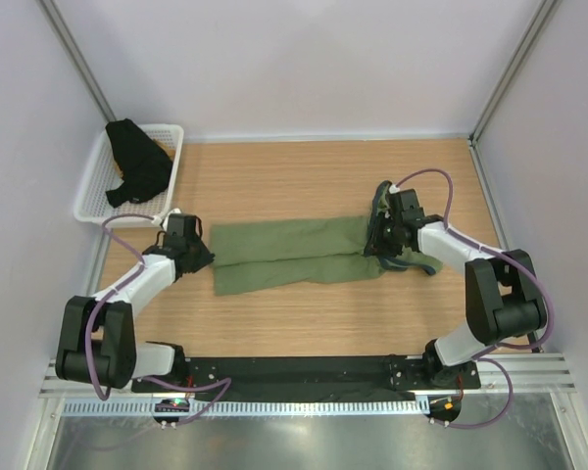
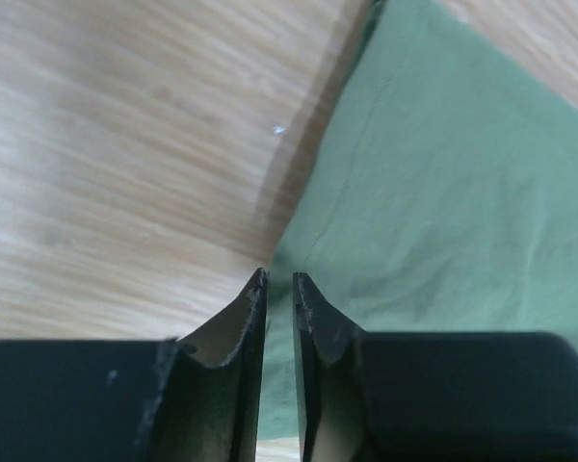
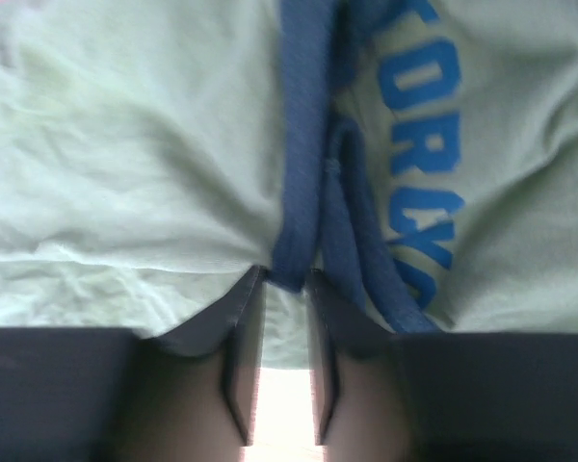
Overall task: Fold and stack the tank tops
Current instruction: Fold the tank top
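Observation:
The olive green tank top lies on the wooden table as a long band folded lengthwise. My left gripper rests at its left end. In the left wrist view the jaws stand a narrow slit apart over the cloth's edge, not pinching it. My right gripper is at the band's right end. Its jaws are parted, with the navy trim lying at the tips and blue lettering beside it. The black tank top lies crumpled in the basket.
The white mesh basket stands at the back left corner of the table. Grey walls close the table in on the left, back and right. Purple cables loop off both arms.

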Controlling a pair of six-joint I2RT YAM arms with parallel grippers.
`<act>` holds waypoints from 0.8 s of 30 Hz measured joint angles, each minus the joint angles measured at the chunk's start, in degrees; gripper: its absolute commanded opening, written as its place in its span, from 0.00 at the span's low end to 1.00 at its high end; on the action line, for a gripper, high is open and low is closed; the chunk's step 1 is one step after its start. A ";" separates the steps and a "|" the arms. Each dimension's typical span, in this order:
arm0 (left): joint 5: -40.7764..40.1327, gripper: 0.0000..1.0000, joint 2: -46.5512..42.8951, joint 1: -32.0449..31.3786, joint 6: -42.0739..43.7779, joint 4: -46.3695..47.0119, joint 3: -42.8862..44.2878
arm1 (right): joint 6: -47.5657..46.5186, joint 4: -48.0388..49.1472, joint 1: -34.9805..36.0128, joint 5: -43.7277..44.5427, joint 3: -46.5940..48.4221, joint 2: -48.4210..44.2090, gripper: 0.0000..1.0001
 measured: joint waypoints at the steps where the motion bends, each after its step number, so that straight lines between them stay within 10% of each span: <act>1: -0.26 0.31 -0.26 0.00 -0.11 0.00 -0.70 | 0.17 0.04 0.00 0.37 -0.57 0.00 0.41; 7: -3.69 0.67 -7.26 -0.04 -1.16 -0.02 -4.57 | 1.22 -0.04 0.00 3.13 -3.54 -3.89 0.64; 24: 2.01 0.66 5.86 -0.81 -1.57 3.63 2.36 | 15.47 -8.07 0.52 12.52 -11.63 -20.44 0.64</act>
